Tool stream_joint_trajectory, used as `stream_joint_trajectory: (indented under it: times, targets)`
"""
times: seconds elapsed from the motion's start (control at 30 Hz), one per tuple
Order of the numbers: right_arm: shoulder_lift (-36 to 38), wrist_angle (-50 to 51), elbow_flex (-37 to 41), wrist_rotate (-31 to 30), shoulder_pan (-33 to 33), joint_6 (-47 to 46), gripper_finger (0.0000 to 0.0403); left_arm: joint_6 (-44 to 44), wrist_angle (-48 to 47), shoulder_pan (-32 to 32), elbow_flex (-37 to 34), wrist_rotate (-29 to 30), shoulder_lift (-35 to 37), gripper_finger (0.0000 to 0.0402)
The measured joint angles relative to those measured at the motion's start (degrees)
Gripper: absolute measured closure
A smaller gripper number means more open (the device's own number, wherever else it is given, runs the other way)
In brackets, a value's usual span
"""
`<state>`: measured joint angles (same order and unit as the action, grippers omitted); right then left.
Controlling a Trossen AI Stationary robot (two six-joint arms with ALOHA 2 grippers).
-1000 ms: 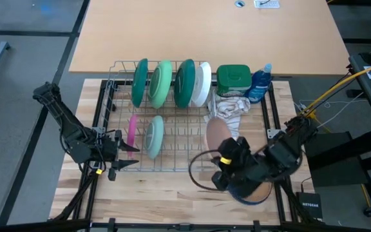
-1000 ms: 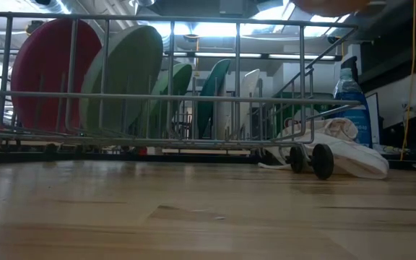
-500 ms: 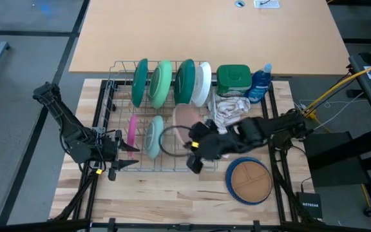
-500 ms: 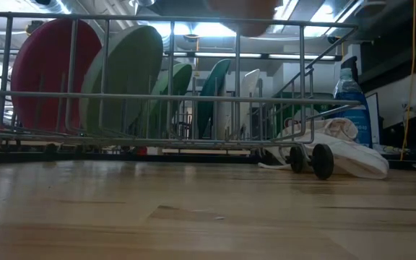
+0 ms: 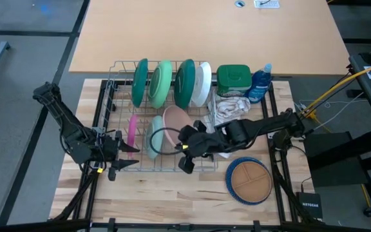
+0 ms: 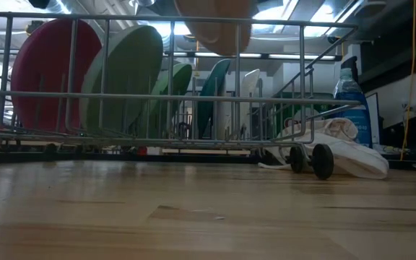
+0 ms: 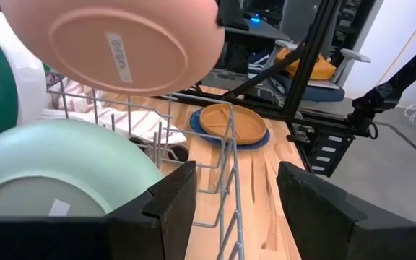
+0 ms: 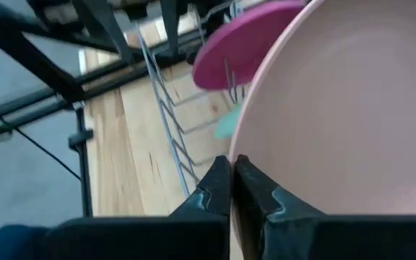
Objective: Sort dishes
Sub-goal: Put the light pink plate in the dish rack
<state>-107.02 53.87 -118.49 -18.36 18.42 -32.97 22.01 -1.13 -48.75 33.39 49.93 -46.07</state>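
The right end effector [image 5: 174,134] reached toward nine o'clock over the rack [image 5: 118,111], clamped on a pink plate [image 5: 175,120]. The left end effector [image 5: 129,151] waited partly open, empty, at the rack's eight o'clock on the wooden counter [image 5: 172,193].

Both arms were matte black, built of blocky jointed segments with black cables looped along them. The left hand [image 5: 129,156] ended in two angular dark fingers [image 7: 166,209] with bevelled, flat-faced tips. Beside the right hand [image 5: 172,143] sat a small yellow marking, and a similar yellow tag showed just behind the left hand.
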Motion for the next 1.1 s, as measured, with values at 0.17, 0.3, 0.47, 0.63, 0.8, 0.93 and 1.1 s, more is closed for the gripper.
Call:
stream_joint_trajectory:
  times: [0.17, 0.3, 0.47, 0.63, 0.8, 0.93, 1.1]
  targets:
    - [0.04, 4.12, 0.21, -0.08, 1.57, -1.05, 0.0399, 2.56, 0.02, 0.0, 0.0, -0.24, -1.5, 0.0218]
    - [1.88, 10.38, 0.21, -0.93, 2.67, -4.43, 0.0399, 3.71, 0.05, 0.0, 0.0, -0.4, -3.46, 0.0218]
    - [6.98, 17.93, 0.19, -6.28, 4.01, -8.88, 0.0399, 3.75, 0.45, 0.0, 0.0, -0.43, -5.55, 0.0218]
    - [11.56, 24.02, 0.11, -13.22, 6.45, -12.28, 0.0399, 5.61, 0.7, 0.0, 0.0, -0.42, -6.2, 0.0218]
    - [12.53, 33.61, 0.12, -22.61, 11.99, -22.01, 0.0399, 7.11, 0.69, 0.0, 0.0, -0.42, -6.18, 0.0218]
    - [13.3, 36.04, 3.22, -28.97, 17.37, -30.3, 0.0399, 7.43, 0.7, 0.0, 0.0, -0.42, -6.18, 0.0218]
    - [17.12, 36.16, 12.18, -34.47, 23.33, -40.75, 0.0398, 7.6, 0.64, 0.0, 0.0, -0.43, -6.18, 0.0218]
